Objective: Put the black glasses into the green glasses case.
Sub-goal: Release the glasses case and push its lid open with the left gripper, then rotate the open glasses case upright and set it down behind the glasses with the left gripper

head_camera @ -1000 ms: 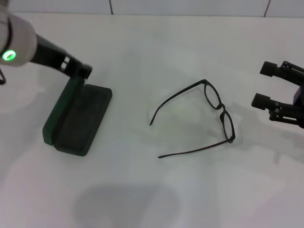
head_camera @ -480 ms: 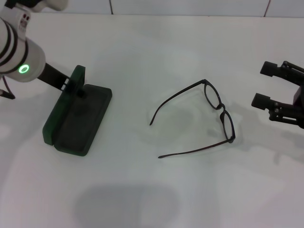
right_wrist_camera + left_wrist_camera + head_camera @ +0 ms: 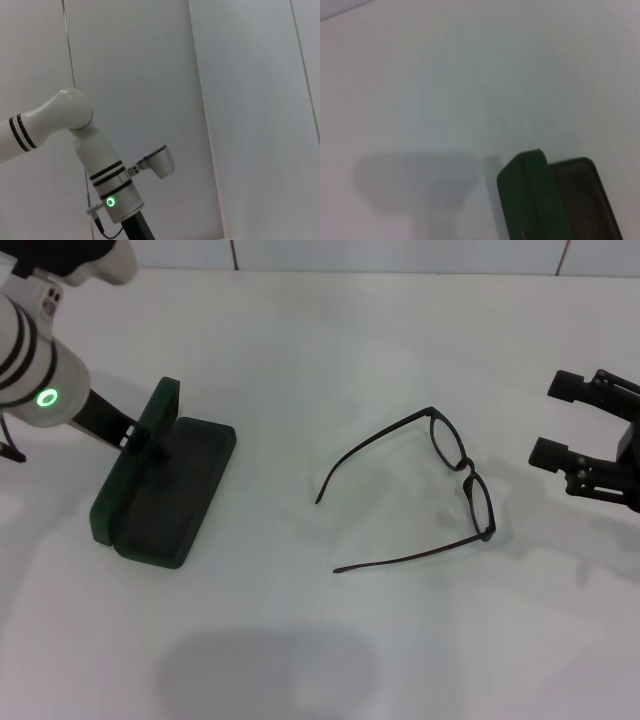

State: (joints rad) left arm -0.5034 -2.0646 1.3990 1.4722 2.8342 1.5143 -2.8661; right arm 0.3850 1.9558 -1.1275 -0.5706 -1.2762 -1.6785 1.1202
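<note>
The black glasses (image 3: 465, 476) lie unfolded on the white table (image 3: 300, 640) right of centre, temple arms pointing left. The green glasses case (image 3: 170, 490) stands open at the left, with its lid (image 3: 135, 465) upright along the outer side and the dark lining showing. My left gripper (image 3: 140, 435) is at the lid's far end, its fingers astride the top edge. The left wrist view shows the case (image 3: 540, 200) from its far end. My right gripper (image 3: 560, 420) hovers open at the right edge, apart from the glasses and holding nothing.
The white left arm (image 3: 40, 360) with its green light reaches in from the upper left. A tiled wall edge (image 3: 400, 260) runs along the table's back. The right wrist view shows only the left arm (image 3: 105, 175) against a wall.
My left gripper has come down over the far end of the lid, its fingers now astride it. The lid stays upright. Glasses and right gripper have not moved.
</note>
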